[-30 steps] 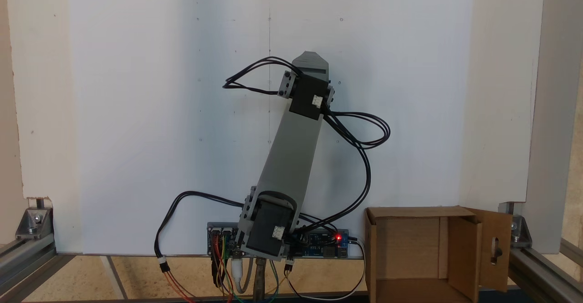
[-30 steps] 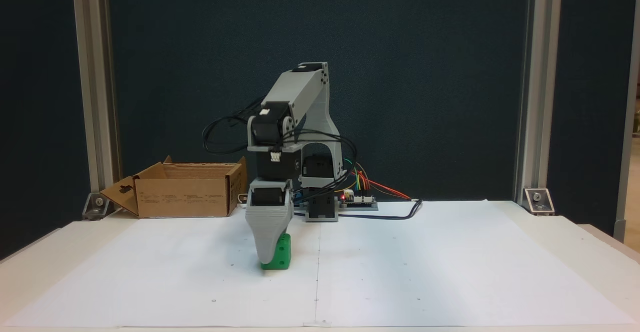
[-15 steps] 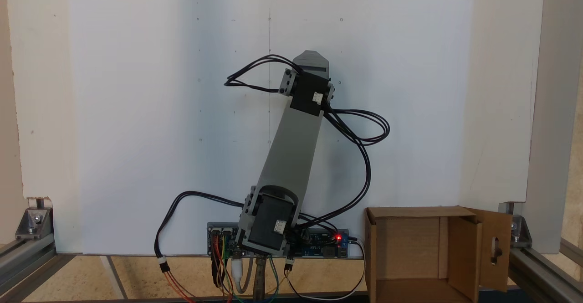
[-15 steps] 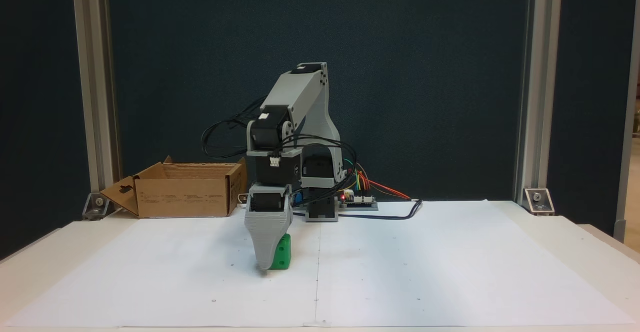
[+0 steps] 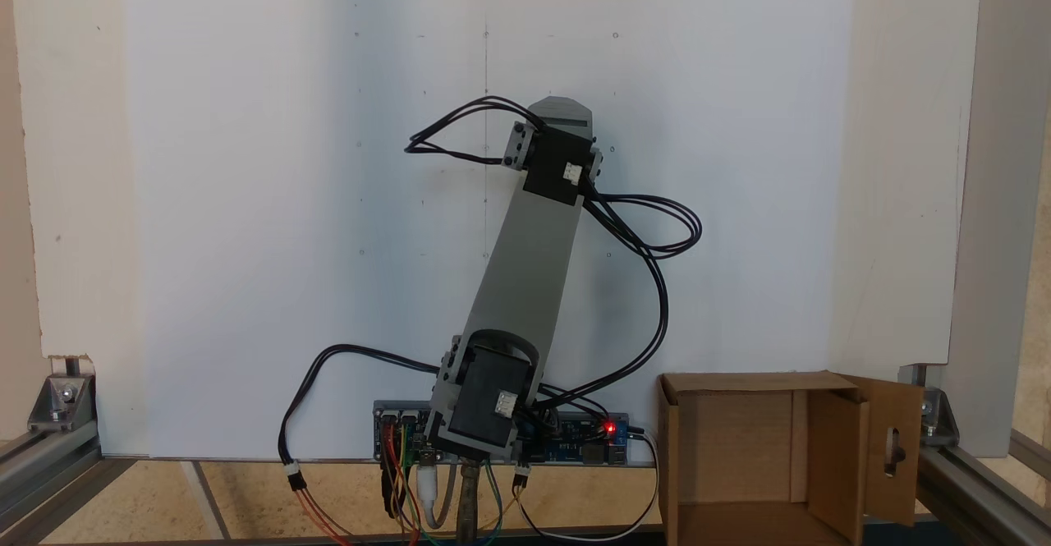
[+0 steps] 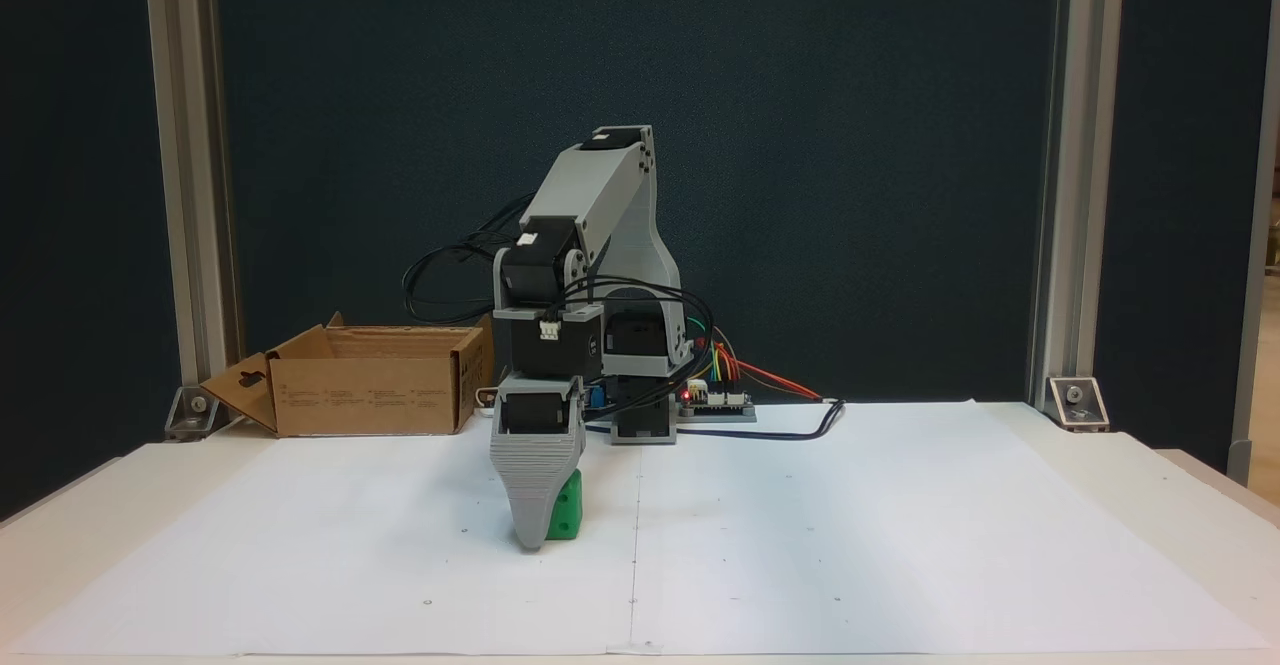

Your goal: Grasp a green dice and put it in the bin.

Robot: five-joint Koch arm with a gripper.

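Room: dark blue panel behind the arm (image 6: 600, 205), aluminium posts either side.
Surface: white paper (image 6: 800, 525) over a pale table, a few small marks on it.
Dice: the dice (image 6: 566, 515) sits on the paper at 6 o'clock from the arm's base, touching the gripper's grey jaw.
Gripper: the gripper (image 6: 532, 537) is down at the paper; one jaw hides the other, so I cannot tell how they stand.
Bin: the bin (image 6: 370, 385) stands open at 10 o'clock from the dice, well apart.
Done: the reach to the dice, I'd say.
Left: a sure grip, lift, carry, drop.
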